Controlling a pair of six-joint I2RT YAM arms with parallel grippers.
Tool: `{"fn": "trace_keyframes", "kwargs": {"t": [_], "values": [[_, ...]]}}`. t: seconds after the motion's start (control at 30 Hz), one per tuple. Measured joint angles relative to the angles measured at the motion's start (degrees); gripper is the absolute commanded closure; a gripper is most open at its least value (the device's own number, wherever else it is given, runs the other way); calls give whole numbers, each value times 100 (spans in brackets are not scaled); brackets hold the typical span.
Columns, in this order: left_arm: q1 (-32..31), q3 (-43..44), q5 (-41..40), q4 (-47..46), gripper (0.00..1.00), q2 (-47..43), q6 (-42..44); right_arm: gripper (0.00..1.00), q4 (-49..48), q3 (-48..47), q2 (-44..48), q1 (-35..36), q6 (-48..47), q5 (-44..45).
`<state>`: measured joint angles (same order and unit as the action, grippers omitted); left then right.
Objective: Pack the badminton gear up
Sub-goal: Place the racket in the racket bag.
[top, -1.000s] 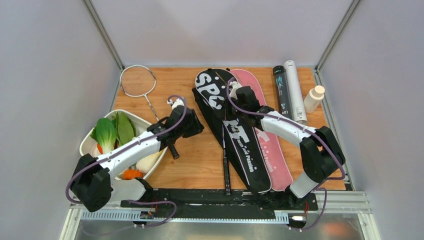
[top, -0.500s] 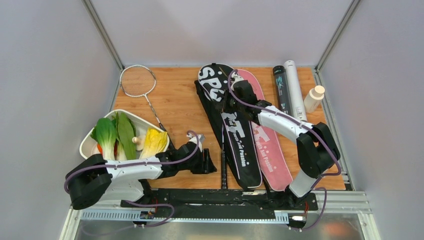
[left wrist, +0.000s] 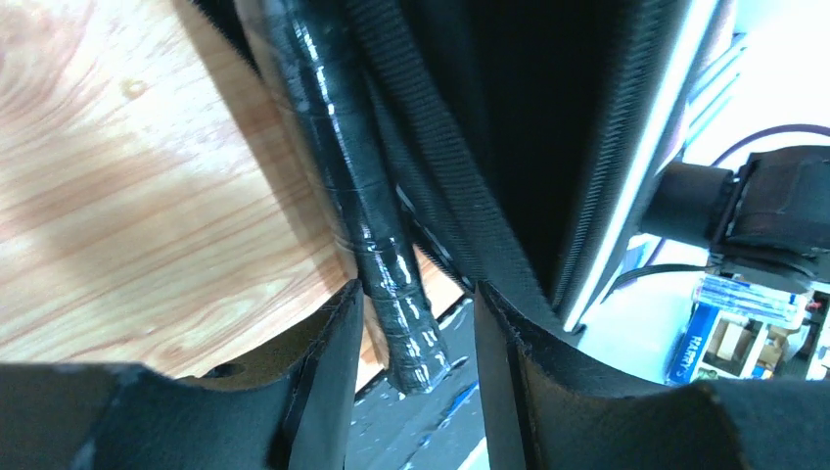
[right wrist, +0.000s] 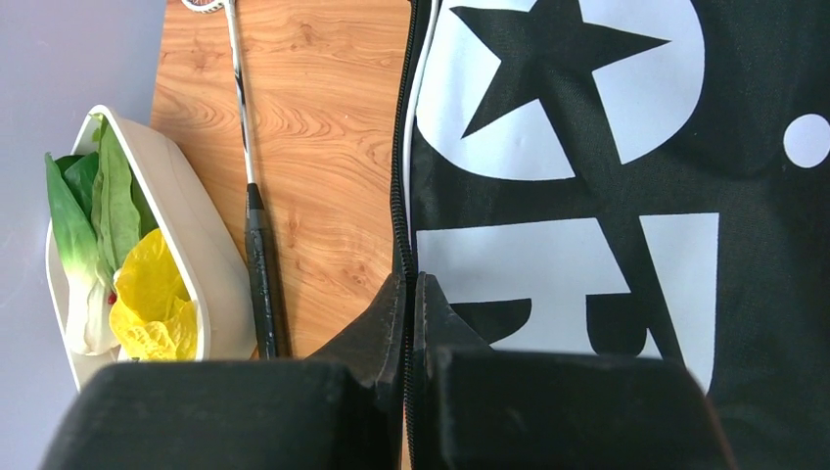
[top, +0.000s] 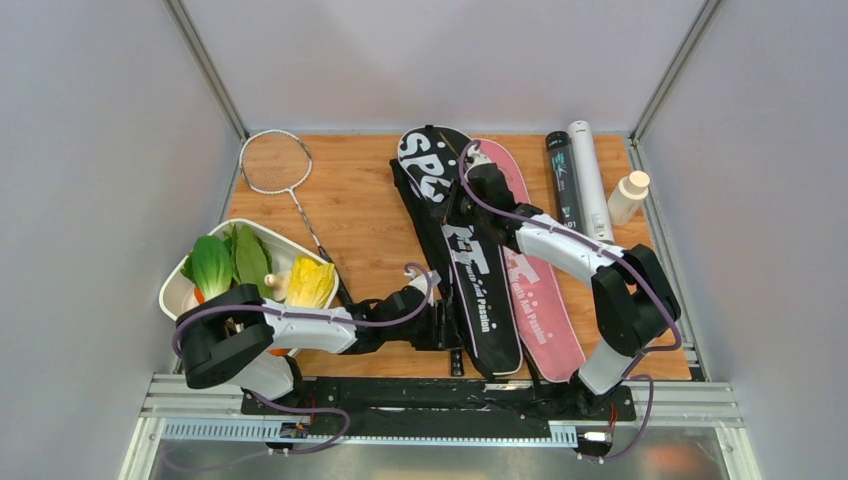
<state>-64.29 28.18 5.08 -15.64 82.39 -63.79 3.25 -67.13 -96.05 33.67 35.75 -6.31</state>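
We see packing barely begun — left gripper [left wrist: 418,294] half-open astride the handle [left wrist: 382,245] jutting from the black bag [top: 482,290], right gripper [right wrist: 411,286] pinching its edge; racket [top: 275,162], tubes [top: 590,180] unpacked.

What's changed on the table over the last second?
The left gripper swung from beside the tray toward the near edge and now straddles, open, the black racket handle poking from the black bag. The right gripper, pinching that bag's edge, shifted it slightly. The silver racket, pink bag, tubes and bottle stayed put.
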Motion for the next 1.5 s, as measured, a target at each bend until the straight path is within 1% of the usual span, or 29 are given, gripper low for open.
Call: {"fn": "trace_keyframes", "kwargs": {"t": [0.1,0.17,0.23,0.3,0.33,0.4,0.47,0.57,0.7,0.8,0.87,0.97,1.07,1.17,1.3,1.37,1.4,1.43,1.5], "values": [[-39,236,-26,2,52,79,2,100,-107,87,4,0,48,0],[-46,348,-61,-11,59,162,-2,100,-203,203,9,0,109,-2],[-46,420,-68,-44,62,256,-22,100,-282,328,33,0,168,-2],[-50,439,-70,-87,63,313,-24,100,-365,466,87,0,219,-2],[-50,442,-79,-94,63,317,-26,98,-398,516,109,0,229,-4],[-50,452,-111,-94,62,315,-26,92,-444,599,157,0,221,-24],[-50,487,-205,24,58,289,-17,91,-437,619,164,0,120,-55],[-52,531,-553,518,51,57,9,90,-387,636,164,0,-144,-57],[37,614,-1327,1576,49,-715,144,88,-173,636,131,0,-608,-24],[463,824,-1725,2205,48,-1300,385,97,-46,636,22,2,-964,-76],[1025,984,-1908,2492,48,-1596,511,100,83,634,-68,7,-1147,-83],[1764,1132,-2052,2710,51,-1849,691,100,208,634,-92,7,-1182,-42],[2015,1137,-1781,2728,57,-1880,890,100,210,634,-92,7,-968,-20],[1930,822,-1156,2343,61,-1834,907,100,170,634,-92,4,-573,-20],[1394,-92,-704,1725,65,-1808,697,100,-4,610,-129,4,55,-20],[1036,-450,-595,1558,64,-1690,520,100,-133,592,-149,4,326,-15],[824,-605,-525,1412,61,-1574,409,100,-186,592,-149,4,435,-13],[704,-702,-459,1266,58,-1471,334,100,-240,592,-149,4,527,4],[503,-846,-356,929,56,-1272,166,100,-345,595,-149,4,697,50]]}}
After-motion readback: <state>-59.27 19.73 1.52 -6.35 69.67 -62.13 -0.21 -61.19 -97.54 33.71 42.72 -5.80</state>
